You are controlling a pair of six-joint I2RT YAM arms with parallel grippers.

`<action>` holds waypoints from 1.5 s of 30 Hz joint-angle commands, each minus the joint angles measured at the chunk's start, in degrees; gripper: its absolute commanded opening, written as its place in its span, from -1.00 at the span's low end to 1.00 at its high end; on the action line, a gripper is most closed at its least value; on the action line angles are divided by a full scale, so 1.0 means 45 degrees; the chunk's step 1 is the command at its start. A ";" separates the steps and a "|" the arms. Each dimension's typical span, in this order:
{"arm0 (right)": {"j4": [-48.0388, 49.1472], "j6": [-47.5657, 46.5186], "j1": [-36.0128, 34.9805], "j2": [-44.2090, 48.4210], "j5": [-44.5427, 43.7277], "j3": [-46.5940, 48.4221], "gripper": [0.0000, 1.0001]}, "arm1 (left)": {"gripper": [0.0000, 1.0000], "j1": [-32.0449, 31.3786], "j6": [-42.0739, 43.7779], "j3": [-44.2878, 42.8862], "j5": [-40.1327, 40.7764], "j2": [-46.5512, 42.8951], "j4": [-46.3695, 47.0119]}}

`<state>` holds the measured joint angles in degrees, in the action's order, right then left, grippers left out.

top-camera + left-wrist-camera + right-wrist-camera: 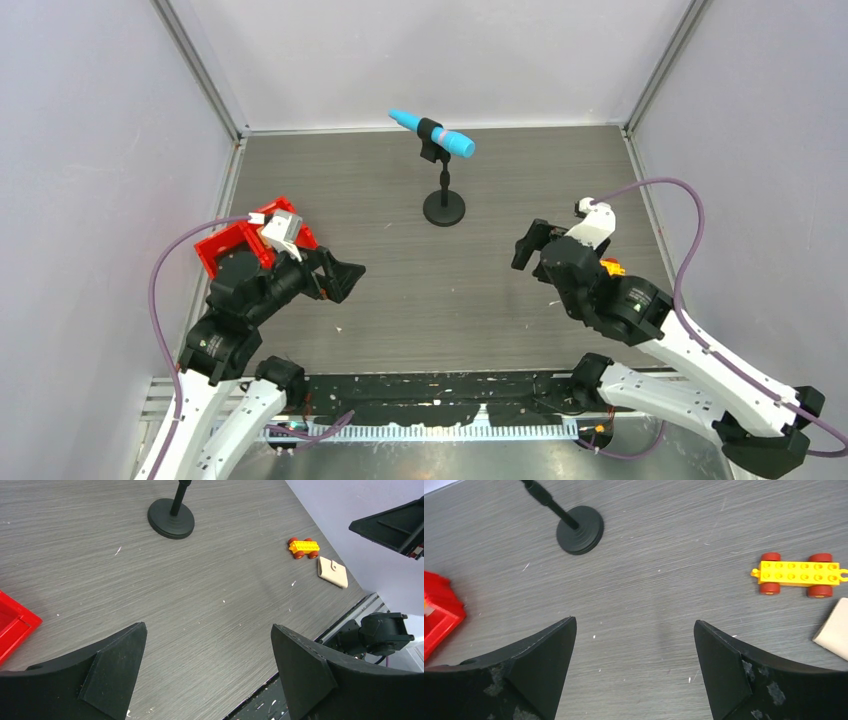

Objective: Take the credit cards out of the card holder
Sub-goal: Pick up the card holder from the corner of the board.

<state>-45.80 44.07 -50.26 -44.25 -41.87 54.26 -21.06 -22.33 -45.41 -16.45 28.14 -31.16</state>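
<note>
Left gripper (208,630) fully released, nothing between the fingers, hovering over bare tabletop (200,595) just beside the red tray (12,622). Right gripper (634,625) likewise spread wide and grasping nothing, pointed down at the table with the toy brick car (796,573) off to one side.

Card holder (333,572) flat on the table, folded shut with its tab across, just beside the toy brick car and close to the wall (360,510) on the right side. Only a corner of it caught at the edge of the right wrist view; hidden beneath the right arm from above. No credit cards visible anywhere; presumably tucked inside the shut holder.

Likely trouble, judging from this layout:
- Risk of skidding the thin, flat holder along the table instead of pinching it, with so little edge to bite.
- Risk of nudging the toy brick car on the approach, given how near it sits.
- Risk of shoving the holder against the wall or toward the table edge.
- Risk of lifting the whole holder along with a card unless pinned by the other gripper.

Containers: holder shut, contents unseen. Red tray largely covered by the left arm from above, only a corner in the wrist views; contents impossible to tell
</note>
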 commanded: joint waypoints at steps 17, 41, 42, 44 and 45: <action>-0.2781 0.6148 0.5913 -0.4465 -0.1331 -0.0113 0.55 | 0.98 -0.0027 -0.0145 0.0037 -0.0188 -0.0007 0.0282; 0.0187 0.2444 1.1987 -0.6596 -0.0531 -0.2572 0.38 | 0.94 -0.0532 -0.0283 -0.0027 -0.0406 0.0684 0.0261; 0.0493 0.2301 1.2340 -0.6594 -0.0098 -0.2686 0.38 | 0.94 -0.0535 -0.0286 -0.0027 -0.0407 0.0693 0.0258; 0.0889 0.1910 1.2695 -0.6603 0.0345 -0.2915 0.36 | 0.94 -0.0535 -0.0273 -0.0048 -0.0375 0.0709 0.0231; 0.1034 0.1731 1.2772 -0.6644 0.0482 -0.2961 0.35 | 0.94 -0.0545 -0.0263 -0.0046 -0.0337 0.0689 0.0225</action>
<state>-46.61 56.53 5.10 -74.96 -44.03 41.91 -23.24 -23.62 -45.41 -17.98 31.05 -31.16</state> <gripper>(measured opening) 0.684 0.971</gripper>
